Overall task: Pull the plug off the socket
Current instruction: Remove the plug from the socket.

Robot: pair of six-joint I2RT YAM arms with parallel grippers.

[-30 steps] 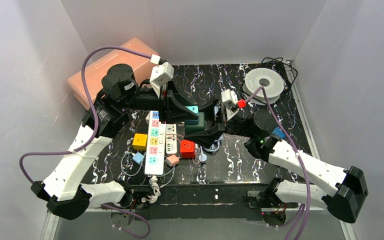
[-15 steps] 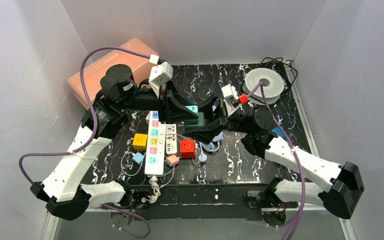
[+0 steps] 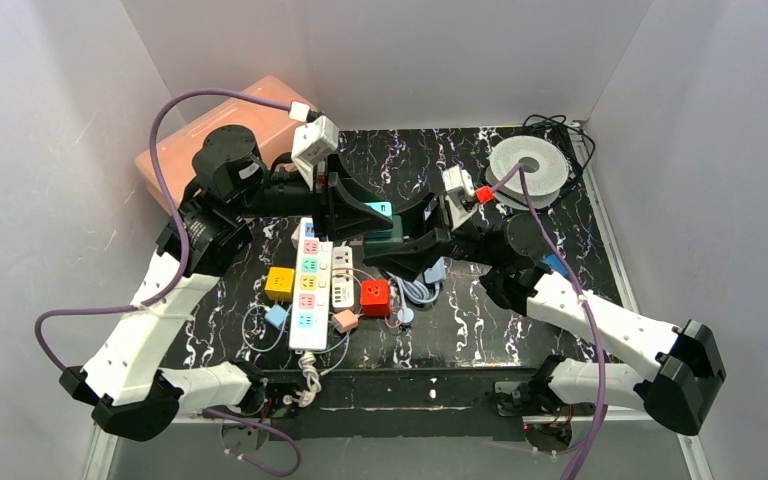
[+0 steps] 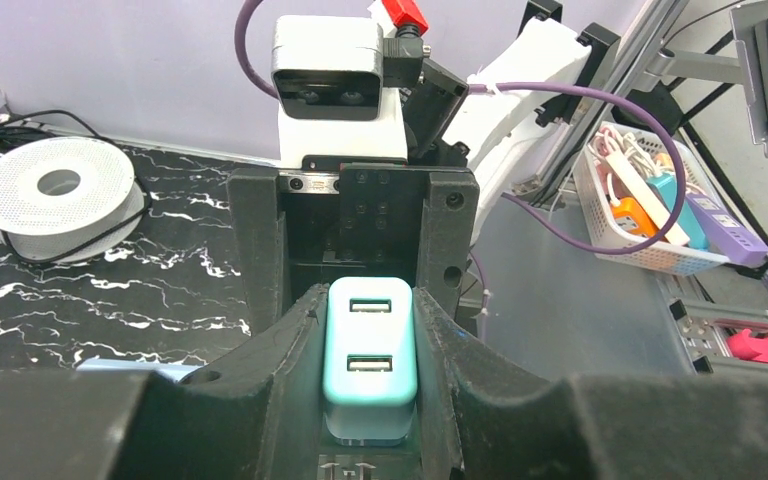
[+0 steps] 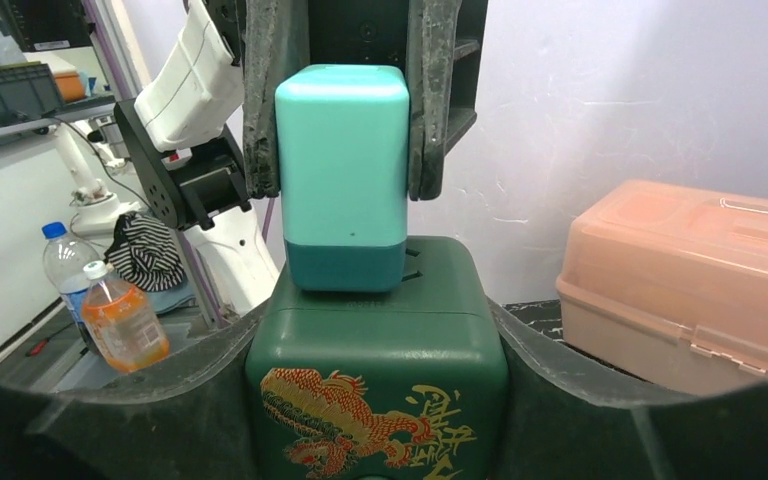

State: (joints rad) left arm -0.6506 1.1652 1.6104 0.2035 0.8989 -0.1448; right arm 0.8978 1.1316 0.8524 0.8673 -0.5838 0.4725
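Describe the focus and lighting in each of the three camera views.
Top external view: soft, even light, the black marble-patterned table sharp throughout. Left wrist view: mint-green plastic plug crisp, the near jaws blurred along the bottom. Right wrist view: dark green dragon-printed socket cube sharp, dark jaws at the lower corners soft.

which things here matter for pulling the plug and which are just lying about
Job: teal plug, dark green socket cube, left tool gripping the plug, right tool around the cube.
Lying about: white power strip, yellow cube, red cube, white spool, pink box.
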